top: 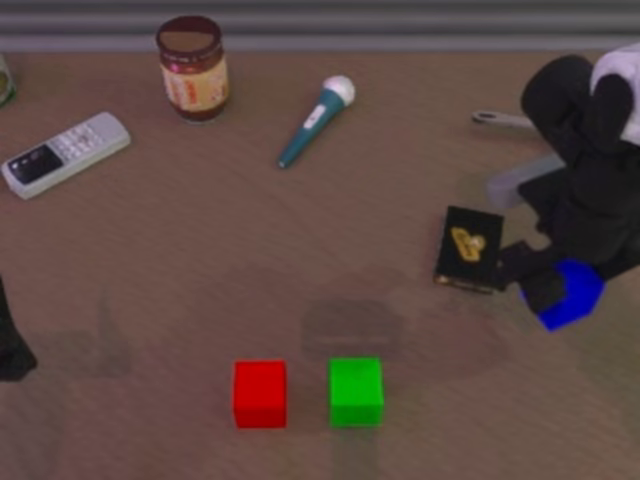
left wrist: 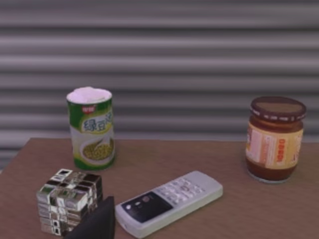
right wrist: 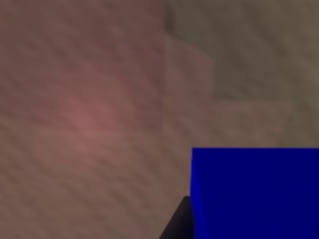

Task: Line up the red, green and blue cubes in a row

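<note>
The right gripper [top: 545, 285] sits at about four o'clock on the table in the top view, its dark fingers set against the blue cube [top: 572, 295]. The right wrist view shows the cube's face filling one corner with a dark finger edge against it, and it looks held between the fingers, though whether the cube is resting on the table or raised above it cannot be told. Just beside the gripper, toward nine o'clock of it, lies the flat black box with a gold emblem [top: 468, 248] (close enough to be knocked on the way out).

The red cube [top: 260, 393] and green cube [top: 356, 391] stand side by side, apart, near six o'clock, so the open slot is probably just past the green one toward three o'clock.

The cubes look rigid and light, with smooth flat faces. A grip square across two opposite faces, near mid-height, should hold best; a skewed grip could let the cube twist.

The left gripper [top: 12, 350] is parked at the nine o'clock edge.
</note>
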You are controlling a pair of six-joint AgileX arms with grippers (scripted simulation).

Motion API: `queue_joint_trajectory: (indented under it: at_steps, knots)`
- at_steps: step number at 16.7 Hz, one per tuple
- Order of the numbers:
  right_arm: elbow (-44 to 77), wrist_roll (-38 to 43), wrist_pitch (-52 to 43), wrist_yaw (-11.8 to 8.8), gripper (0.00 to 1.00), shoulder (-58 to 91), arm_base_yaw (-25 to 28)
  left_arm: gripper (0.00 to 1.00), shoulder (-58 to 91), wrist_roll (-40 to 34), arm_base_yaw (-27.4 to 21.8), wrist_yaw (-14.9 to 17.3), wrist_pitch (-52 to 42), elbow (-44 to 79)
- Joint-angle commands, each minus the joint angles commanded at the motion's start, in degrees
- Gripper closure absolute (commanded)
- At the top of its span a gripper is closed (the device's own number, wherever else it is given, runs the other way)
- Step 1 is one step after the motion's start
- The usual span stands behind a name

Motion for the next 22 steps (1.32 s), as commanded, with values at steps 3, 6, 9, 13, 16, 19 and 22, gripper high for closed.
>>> queue_joint_trajectory:
  at_steps: [3,6,9,13,16,19,22]
  knots:
    - [-0.6,14.2,-0.9,0.0,1.0,-0.8,6.1,0.0,0.0,0.0,0.0,0.0,0.0,0.0]
    - [-1.4,28.3,-1.5,0.0,1.0,-2.1,12.1,0.0,0.0,0.0,0.0,0.0,0.0,0.0]
    - [-2.1,39.0,-1.7,0.0,1.0,-3.7,17.2,0.0,0.0,0.0,0.0,0.0,0.0,0.0]
    - [-2.6,45.1,-1.4,0.2,1.0,-5.3,20.5,0.0,0.0,0.0,0.0,0.0,0.0,0.0]
    - [-2.6,45.1,-1.4,0.2,1.0,-5.3,20.5,0.0,0.0,0.0,0.0,0.0,0.0,0.0]
    - [-3.1,45.0,-0.4,0.1,1.0,-4.6,20.4,0.0,0.0,0.0,0.0,0.0,0.0,0.0]
    - [-6.3,45.2,5.3,0.1,1.0,-2.4,20.5,0.0,0.0,0.0,0.0,0.0,0.0,0.0]
